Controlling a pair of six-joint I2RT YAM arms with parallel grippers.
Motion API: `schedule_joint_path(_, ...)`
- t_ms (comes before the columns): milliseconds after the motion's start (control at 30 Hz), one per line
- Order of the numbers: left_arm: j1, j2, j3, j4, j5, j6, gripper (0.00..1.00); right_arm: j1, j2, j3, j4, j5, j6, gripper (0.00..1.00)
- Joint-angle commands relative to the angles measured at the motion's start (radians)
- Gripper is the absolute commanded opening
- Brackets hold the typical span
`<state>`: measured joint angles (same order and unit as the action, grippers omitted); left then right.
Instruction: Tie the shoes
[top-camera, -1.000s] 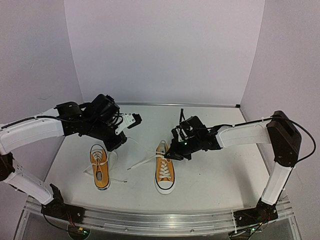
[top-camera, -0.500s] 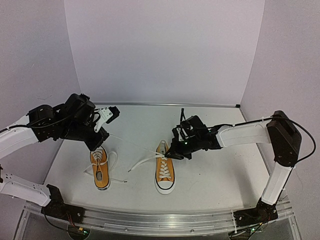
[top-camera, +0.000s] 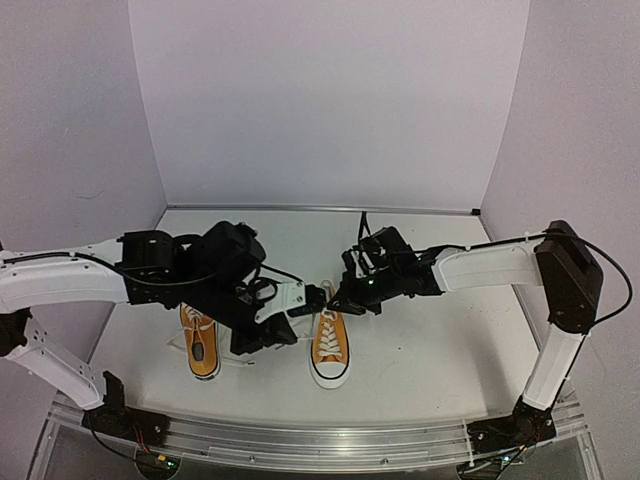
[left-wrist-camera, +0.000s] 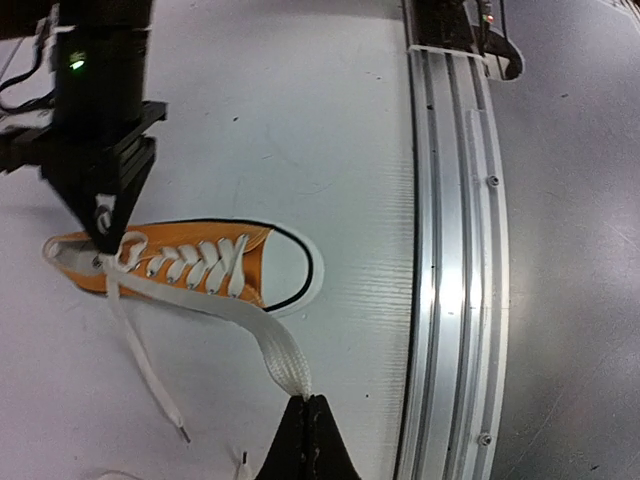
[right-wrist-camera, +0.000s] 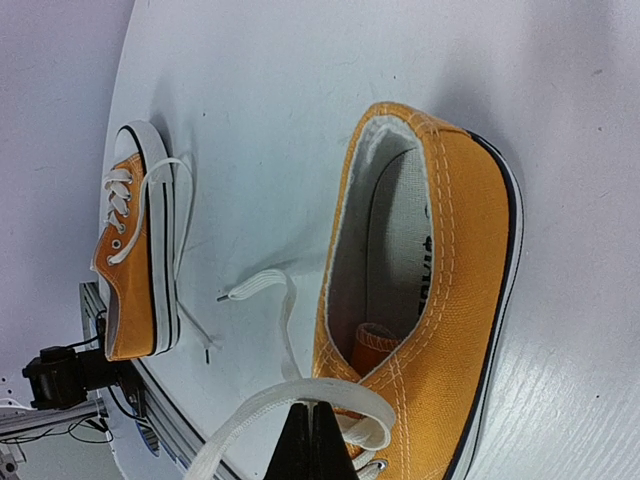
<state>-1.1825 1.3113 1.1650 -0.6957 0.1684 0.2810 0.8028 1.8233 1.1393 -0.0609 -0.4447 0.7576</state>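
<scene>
Two orange shoes with white laces lie on the table: the left shoe (top-camera: 200, 342) and the right shoe (top-camera: 330, 348). My left gripper (top-camera: 283, 337) is shut on one white lace (left-wrist-camera: 215, 305) of the right shoe (left-wrist-camera: 200, 262), pinched at its tips (left-wrist-camera: 305, 402) left of the toe. My right gripper (top-camera: 336, 304) is shut on a lace loop (right-wrist-camera: 340, 392) at the tongue of the right shoe (right-wrist-camera: 440, 290). It also shows in the left wrist view (left-wrist-camera: 100, 200). The left shoe (right-wrist-camera: 135, 255) lies untied with loose laces.
The aluminium rail (left-wrist-camera: 450, 250) runs along the table's near edge, close to the right shoe's toe. A loose lace end (right-wrist-camera: 255, 288) lies on the table between the shoes. Pale walls enclose the table on three sides.
My left arm swung from the far left, above the left shoe, to the front middle, carrying the right shoe's lace with it. My right gripper stayed at the shoe's tongue.
</scene>
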Motion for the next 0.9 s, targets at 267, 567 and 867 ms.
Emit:
schedule_joint_path(267,-0.128,0.394,0.272,0.059,0.215,0.264,0.0,-0.038,-0.067,0.004,0.003,-0.016,-0.069,0.0)
schedule_joint_path(567,-0.222,0.589,0.44,-0.028,0.118,0.407,0.0,-0.046,-0.067,-0.002,0.001,-0.032,-0.092,0.0)
schedule_joint_path(867,-0.22,0.605,0.388,0.154,-0.023,0.414,0.06,-0.047,-0.059,-0.001,0.001,-0.045,-0.097,0.0)
